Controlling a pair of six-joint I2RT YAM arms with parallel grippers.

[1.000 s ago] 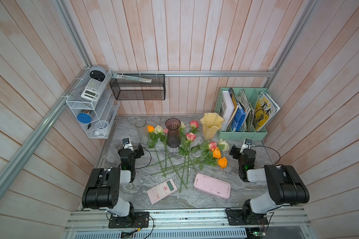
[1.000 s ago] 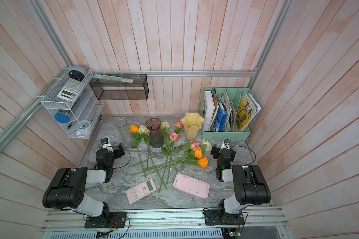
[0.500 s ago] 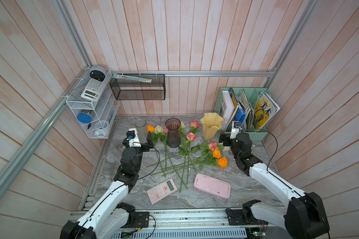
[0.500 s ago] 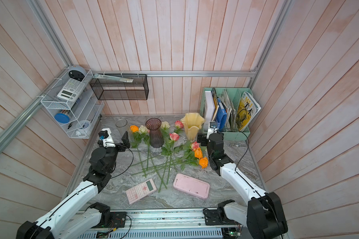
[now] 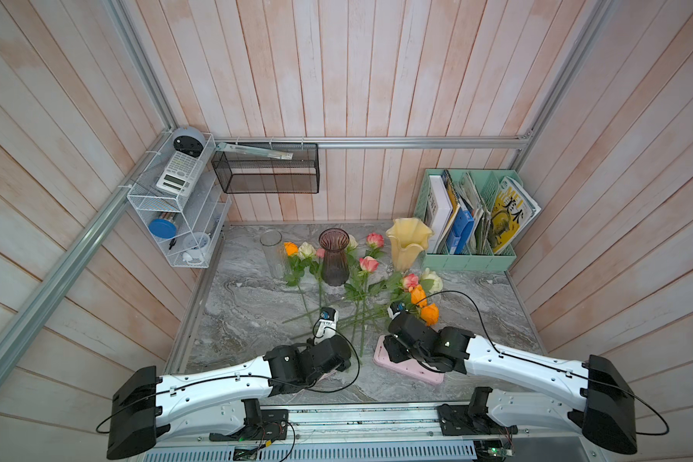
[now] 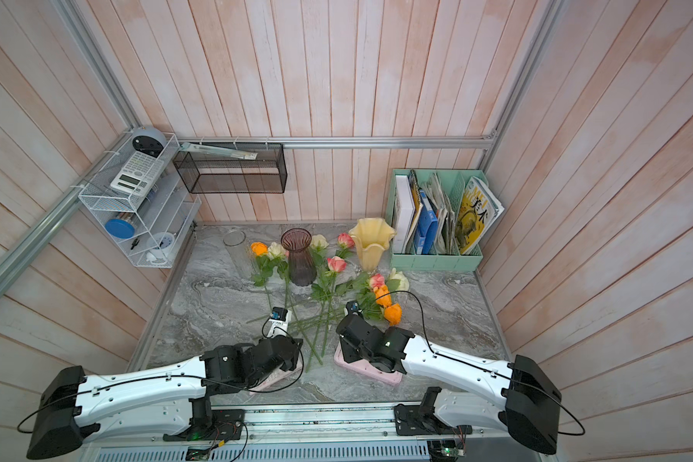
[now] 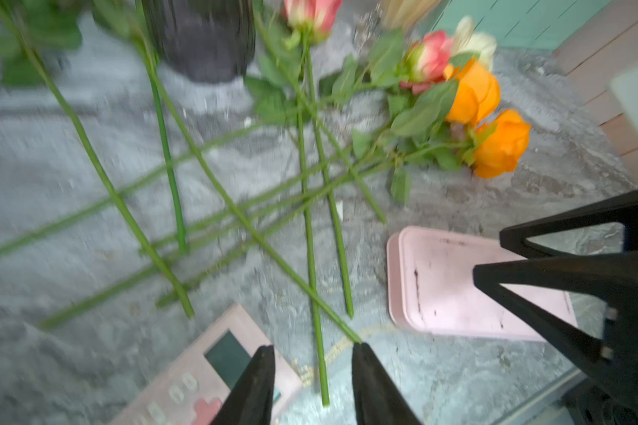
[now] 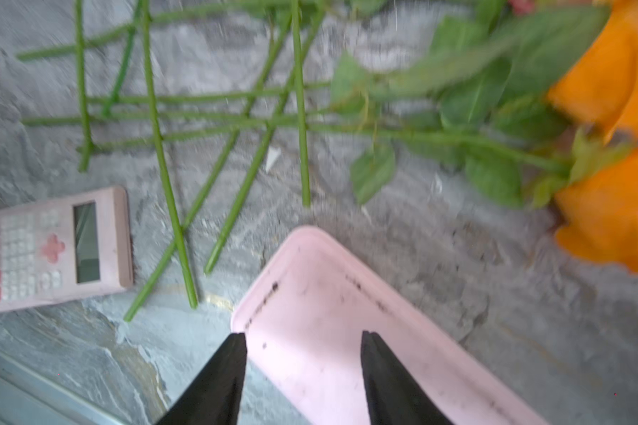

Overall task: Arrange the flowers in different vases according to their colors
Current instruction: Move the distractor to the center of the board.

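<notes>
It's a mock office booth (plank walls (image 5: pixel 337 80), file holder (image 5: pixel 469 262), calculator (image 5: pixel 179 173))

At the back of the table (image 5: pixel 257 304), a left vase (image 5: pixel 271 252), a middle vase (image 5: pixel 334 260) and a right vase (image 5: pixel 408 244) stand in a row. A file holder (image 5: pixel 469 262) stands just right of them. The flowers (image 5: pixel 369 264) lie around and before the three, stems crossing mid-table. Near the front, a calculator (image 8: pixel 52 250) lies left of a flat case (image 5: pixel 417 372). A rack (image 5: pixel 177 208) hangs on the left wall (image 5: pixel 77 120), a basket (image 5: pixel 267 172) on the back wall (image 5: pixel 337 80).

I see my left arm (image 5: pixel 217 390) and right arm (image 5: pixel 529 360) bent, reaching inward, low; left gripper (image 7: pixel 312 347) and right gripper (image 8: pixel 303 335) point down, fingers (image 8: pixel 221 375) parted.
</notes>
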